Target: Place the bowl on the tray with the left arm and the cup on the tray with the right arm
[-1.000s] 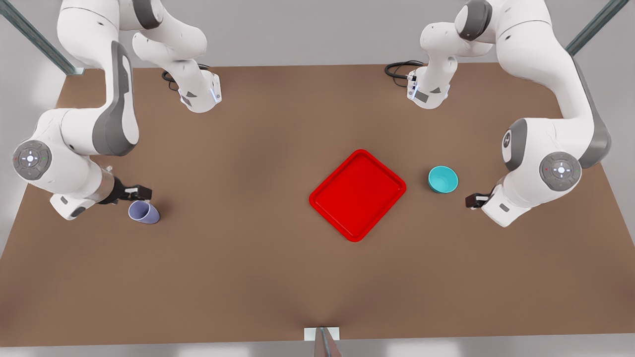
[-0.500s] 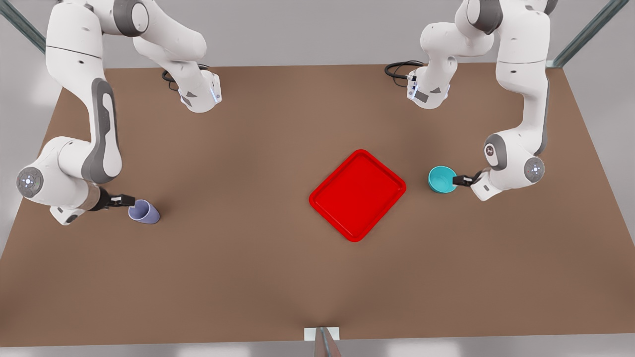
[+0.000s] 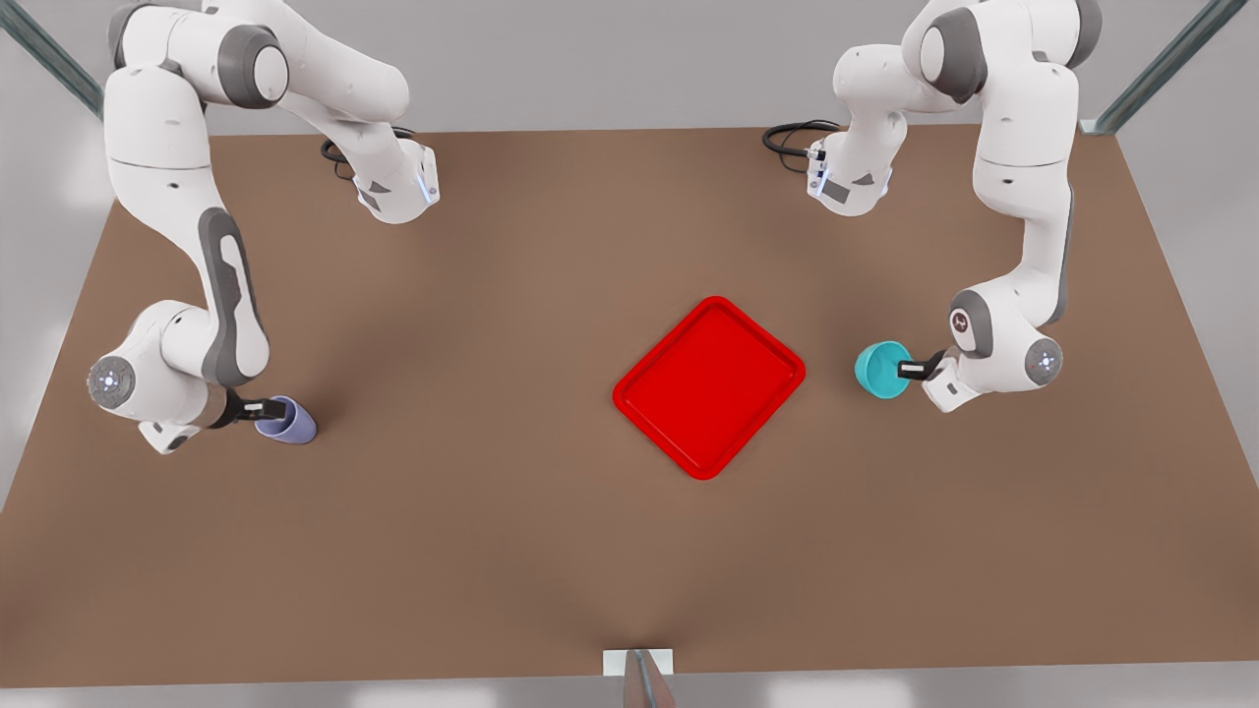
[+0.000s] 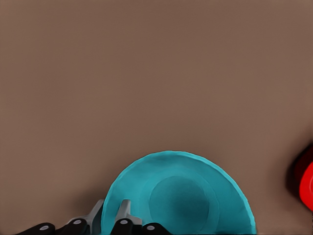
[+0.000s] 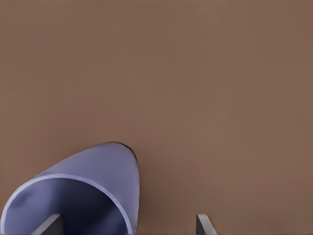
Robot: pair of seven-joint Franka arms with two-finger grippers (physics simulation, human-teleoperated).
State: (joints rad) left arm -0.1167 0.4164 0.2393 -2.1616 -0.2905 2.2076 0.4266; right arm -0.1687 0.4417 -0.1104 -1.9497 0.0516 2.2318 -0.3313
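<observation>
Two white jointed robot arms, the left arm (image 3: 1023, 197) and the right arm (image 3: 167, 187), have glossy rounded shells with grey joint covers and grey side panels. Round grey wrist caps carry small lit dots. Black cables coil at each base. Each ends in a small black gripper.

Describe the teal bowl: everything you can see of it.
The bowl is small, round, plain teal and smooth, looking like matte plastic, with a flat circular floor and a thin rim. It is empty and sits open side up on the brown table, just off the red tray on the front view's right, apart from it. The left gripper straddles its rim, one finger inside and one outside the wall; whether the bowl is lifted cannot be told.
</observation>
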